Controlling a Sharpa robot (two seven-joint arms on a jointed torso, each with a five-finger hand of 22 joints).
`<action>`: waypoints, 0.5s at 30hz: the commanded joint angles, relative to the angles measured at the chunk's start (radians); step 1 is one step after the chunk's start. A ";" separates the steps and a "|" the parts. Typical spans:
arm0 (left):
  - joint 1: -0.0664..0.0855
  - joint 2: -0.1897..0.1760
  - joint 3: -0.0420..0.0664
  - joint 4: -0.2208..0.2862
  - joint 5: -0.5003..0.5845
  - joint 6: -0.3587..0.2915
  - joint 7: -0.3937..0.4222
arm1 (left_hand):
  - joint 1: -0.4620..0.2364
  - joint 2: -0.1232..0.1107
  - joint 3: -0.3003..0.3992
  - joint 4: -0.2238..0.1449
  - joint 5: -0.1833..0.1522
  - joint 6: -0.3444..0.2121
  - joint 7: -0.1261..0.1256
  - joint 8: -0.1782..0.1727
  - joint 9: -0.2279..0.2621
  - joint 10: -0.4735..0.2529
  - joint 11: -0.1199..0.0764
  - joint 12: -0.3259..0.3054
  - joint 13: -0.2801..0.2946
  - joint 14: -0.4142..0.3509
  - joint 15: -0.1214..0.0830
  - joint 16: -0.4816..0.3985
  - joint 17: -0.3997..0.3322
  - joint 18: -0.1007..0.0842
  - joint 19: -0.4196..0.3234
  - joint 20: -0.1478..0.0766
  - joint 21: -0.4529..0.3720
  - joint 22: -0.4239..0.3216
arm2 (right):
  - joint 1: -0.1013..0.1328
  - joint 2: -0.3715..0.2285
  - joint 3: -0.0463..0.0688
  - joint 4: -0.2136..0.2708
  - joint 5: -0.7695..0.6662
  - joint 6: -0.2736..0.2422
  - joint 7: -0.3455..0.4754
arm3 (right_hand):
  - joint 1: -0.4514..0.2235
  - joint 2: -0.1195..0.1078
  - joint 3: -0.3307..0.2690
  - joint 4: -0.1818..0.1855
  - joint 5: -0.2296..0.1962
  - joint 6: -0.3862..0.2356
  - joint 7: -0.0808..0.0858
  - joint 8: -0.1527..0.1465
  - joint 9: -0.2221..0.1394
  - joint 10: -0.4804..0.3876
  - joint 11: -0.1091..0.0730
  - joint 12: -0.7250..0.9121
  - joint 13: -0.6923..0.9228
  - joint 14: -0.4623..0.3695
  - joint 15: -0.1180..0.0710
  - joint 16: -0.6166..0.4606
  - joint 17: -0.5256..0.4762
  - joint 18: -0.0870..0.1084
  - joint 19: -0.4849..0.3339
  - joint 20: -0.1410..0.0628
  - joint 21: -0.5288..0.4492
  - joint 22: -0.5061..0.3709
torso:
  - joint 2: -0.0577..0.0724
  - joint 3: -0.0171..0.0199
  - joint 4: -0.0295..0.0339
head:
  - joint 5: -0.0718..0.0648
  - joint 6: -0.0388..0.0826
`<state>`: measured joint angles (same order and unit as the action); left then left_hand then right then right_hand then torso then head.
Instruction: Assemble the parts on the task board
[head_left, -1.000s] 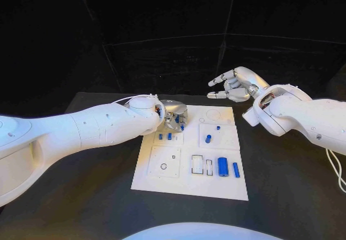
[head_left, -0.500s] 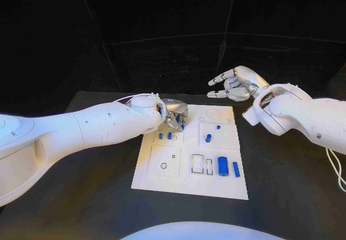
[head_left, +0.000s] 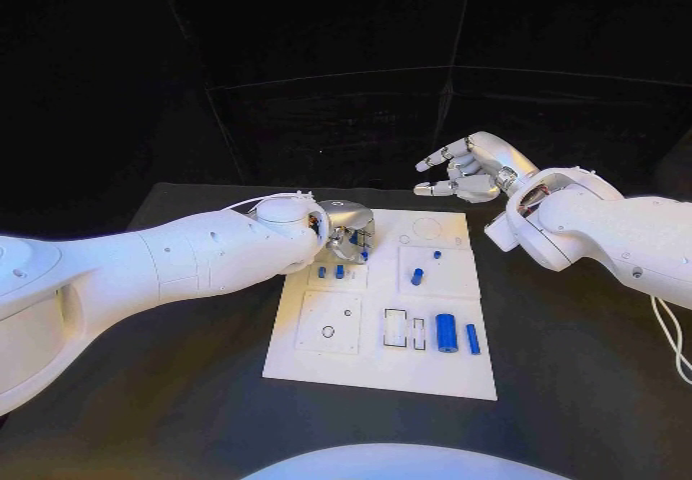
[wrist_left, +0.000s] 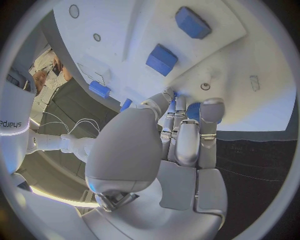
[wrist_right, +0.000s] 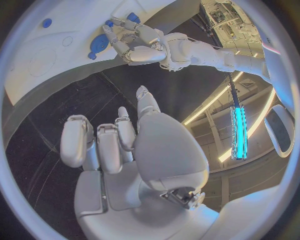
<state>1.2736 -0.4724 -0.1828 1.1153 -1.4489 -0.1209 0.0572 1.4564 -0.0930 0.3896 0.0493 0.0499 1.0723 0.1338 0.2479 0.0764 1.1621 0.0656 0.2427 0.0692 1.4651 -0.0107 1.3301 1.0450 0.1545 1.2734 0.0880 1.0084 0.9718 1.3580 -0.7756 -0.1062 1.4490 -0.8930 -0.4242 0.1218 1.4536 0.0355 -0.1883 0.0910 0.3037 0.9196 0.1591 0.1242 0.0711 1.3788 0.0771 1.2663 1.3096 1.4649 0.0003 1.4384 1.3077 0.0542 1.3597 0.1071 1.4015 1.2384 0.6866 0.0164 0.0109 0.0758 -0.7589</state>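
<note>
We see the board (head_left: 378, 355) lying flat in the middle of the black table (head_left: 577, 360), its long side running from near to far. Our left hand (head_left: 346, 232) is down over the board's far left corner, fingers (wrist_left: 187, 137) pointing down and bunched close together. In the left wrist view the fingertips press around a small blue part (wrist_left: 193, 110) right at the board's surface; whether they truly pinch it or just touch it, we cannot tell. Two blue blocks (wrist_left: 162, 59) stand on the board just beyond those fingers, and in the head view they sit as a pair (head_left: 330, 271) just near of the hand.

Our right hand (head_left: 469, 168) hovers in the air past the board's far right corner, well apart from it. Its fingers (wrist_right: 78, 141) are loosely curled and apart, and it holds nothing.

On the right half of the board, a short blue peg (head_left: 417, 277) stands about midway, with a smaller blue dot (head_left: 437, 254) just far of it. Toward the near right, a thick blue cylinder (head_left: 446, 333) lies beside a thin blue bar (head_left: 472, 339), both running near to far. Left of them are two empty rectangular slots (head_left: 395, 329), and further left a square plate with a small ring hole (head_left: 327, 331).
</note>
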 joint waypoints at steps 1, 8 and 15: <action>0.001 -0.009 0.017 0.016 0.001 -0.065 0.019 | -0.003 0.008 0.008 -0.002 0.000 0.007 0.000 -0.006 0.001 0.007 0.000 -0.007 0.001 0.007 -0.004 -0.002 -0.001 -0.014 0.006 0.002 0.004 0.002 | 0.002 0.001 0.001 -0.002 -0.002 0.005 0.006 | -0.004 0.010 -0.007 0.000 -0.005 -0.001 -0.001 0.004 -0.001 0.002 -0.008 -0.001 -0.001 0.053 -0.006 -0.006 0.024 0.020 -0.004 -0.002 -0.003 0.001 | -0.001 -0.0001 0.0005 | 0.001 0.002; 0.001 -0.036 0.066 0.059 0.020 -0.077 0.021 | -0.004 0.006 0.012 -0.004 0.000 0.008 0.001 -0.008 0.001 0.009 0.001 -0.011 0.000 0.008 -0.004 -0.002 -0.002 -0.014 0.007 0.002 0.006 0.004 | 0.002 0.002 0.001 -0.006 -0.002 0.006 0.007 | -0.004 0.010 -0.007 0.000 -0.005 -0.001 -0.001 0.004 -0.001 0.002 -0.008 -0.001 -0.001 0.053 -0.006 -0.006 0.024 0.020 -0.004 -0.002 -0.003 0.001 | 0.000 -0.0013 0.0002 | -0.001 0.007; 0.004 -0.110 0.102 0.124 0.062 -0.054 0.007 | -0.007 0.003 0.016 -0.005 0.000 0.010 0.002 -0.011 0.001 0.011 0.001 -0.016 0.000 0.008 -0.004 -0.003 -0.005 -0.015 0.007 0.002 0.007 0.006 | 0.002 -0.001 0.001 -0.009 -0.002 0.007 0.006 | -0.004 0.011 -0.008 0.000 -0.005 0.000 -0.001 0.004 -0.001 0.004 -0.008 0.001 0.001 0.054 -0.006 -0.005 0.025 0.020 -0.003 -0.003 -0.003 0.001 | -0.001 0.0005 0.0026 | 0.004 0.007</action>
<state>1.2752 -0.5740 -0.0828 1.2296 -1.4239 -0.1734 0.0658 1.4575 -0.0945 0.4005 0.0443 0.0498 1.0758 0.1375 0.2439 0.0766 1.1669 0.0678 0.2314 0.0691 1.4651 -0.0106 1.3301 1.0407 0.1545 1.2733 0.0879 1.0086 0.9768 1.3580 -0.7756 -0.1062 1.4405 -0.8931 -0.4227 0.1222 1.4482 0.0357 -0.1883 0.0910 0.3037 0.9197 0.1591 0.1241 0.0711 1.3806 0.0752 1.2663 1.3101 1.4649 0.0003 1.4384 1.3076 0.0542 1.3597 0.1071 1.4015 1.2384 0.6857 0.0164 0.0116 0.0780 -0.7522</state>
